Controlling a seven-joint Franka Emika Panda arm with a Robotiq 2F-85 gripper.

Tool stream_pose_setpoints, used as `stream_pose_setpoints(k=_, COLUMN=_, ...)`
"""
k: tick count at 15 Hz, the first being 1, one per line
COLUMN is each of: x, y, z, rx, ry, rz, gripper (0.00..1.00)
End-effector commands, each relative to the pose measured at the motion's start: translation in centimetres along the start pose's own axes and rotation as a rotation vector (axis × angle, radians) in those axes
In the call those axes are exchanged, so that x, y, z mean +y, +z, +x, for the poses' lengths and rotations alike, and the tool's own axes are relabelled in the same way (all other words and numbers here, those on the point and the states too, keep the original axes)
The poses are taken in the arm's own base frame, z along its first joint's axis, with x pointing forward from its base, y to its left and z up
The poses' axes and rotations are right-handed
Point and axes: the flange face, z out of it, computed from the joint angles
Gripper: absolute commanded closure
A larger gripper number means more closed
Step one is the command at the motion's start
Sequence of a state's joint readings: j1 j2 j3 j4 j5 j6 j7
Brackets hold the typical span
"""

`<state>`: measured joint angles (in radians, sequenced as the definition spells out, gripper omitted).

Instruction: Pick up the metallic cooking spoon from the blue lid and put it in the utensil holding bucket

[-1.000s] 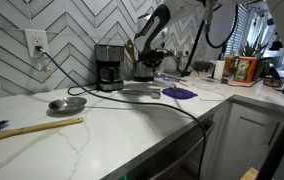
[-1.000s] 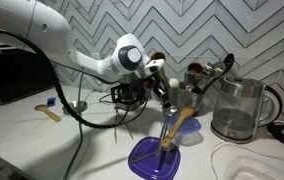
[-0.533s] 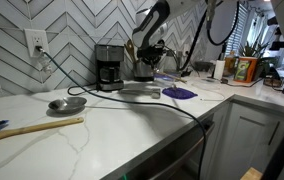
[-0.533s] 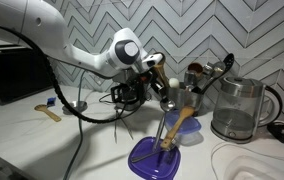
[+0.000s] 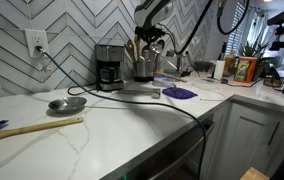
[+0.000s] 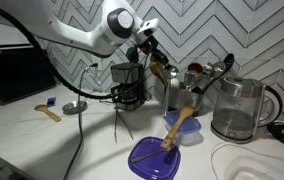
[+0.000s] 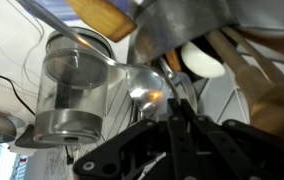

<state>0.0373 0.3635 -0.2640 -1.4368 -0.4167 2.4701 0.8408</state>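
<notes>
The fingers (image 7: 180, 120) appear clenched on the spoon (image 7: 147, 85), its bowl just past their tips, the bucket (image 7: 174, 25) close ahead.

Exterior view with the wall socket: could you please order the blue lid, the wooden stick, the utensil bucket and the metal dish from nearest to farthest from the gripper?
From the gripper, holding the metallic spoon:
1. Utensil bucket, just below it.
2. Blue lid, image right, lower.
3. Metal dish, mid-counter, image left.
4. Wooden stick, left foreground.
</notes>
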Motion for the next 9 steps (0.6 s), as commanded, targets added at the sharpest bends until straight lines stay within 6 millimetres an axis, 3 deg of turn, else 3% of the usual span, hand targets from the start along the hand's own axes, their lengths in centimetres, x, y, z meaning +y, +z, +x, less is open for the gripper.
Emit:
stream_pose_setpoints(k=1, x=0.6, y=-3.9, z=2.9, rx=0.127, ry=0.119, rz=0.111, gripper=0.99)
stream_pose_setpoints(k=4, x=1.2, y=-5.4, z=5.0, rx=0.245, ry=0.22, rz=0.203, gripper=0.99)
stream_pose_setpoints(k=9, x=4.1, y=-5.4, z=7.1, rx=0.444, ry=0.362, rz=0.333, gripper=0.99)
